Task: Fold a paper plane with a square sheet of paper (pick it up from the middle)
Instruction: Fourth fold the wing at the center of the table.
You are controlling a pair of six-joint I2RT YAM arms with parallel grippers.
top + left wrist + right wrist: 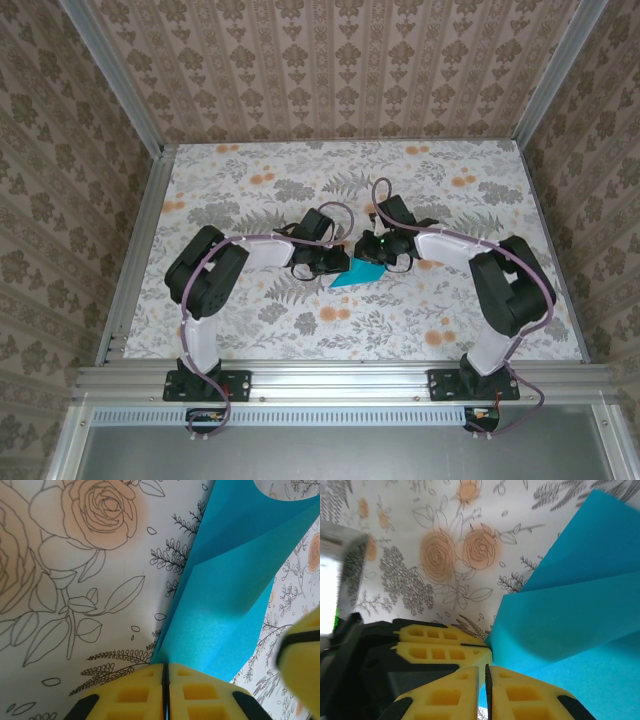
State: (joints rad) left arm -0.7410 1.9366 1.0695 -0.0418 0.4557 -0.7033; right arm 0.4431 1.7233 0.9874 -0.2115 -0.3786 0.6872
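**Both arms meet at the blue sheet**

From above, I see the left gripper (322, 264) and right gripper (377, 258) tip to tip over the table (420, 180). The sheet of paper (352, 277) sits just on their near side.

Left wrist: the jaws are pressed together on the creased sheet, which fans out ahead of them.

Right wrist: the jaws are narrowed to a thin seam and the sheet's edge runs into it. The left gripper's pads (440, 647) are just left of them.

White shells, black joints and bases form the left arm (200, 335) and right arm (490, 345); lilac cables (250, 238) loop alongside; yellow, square-recessed foam pads (135, 695) face the jaws.
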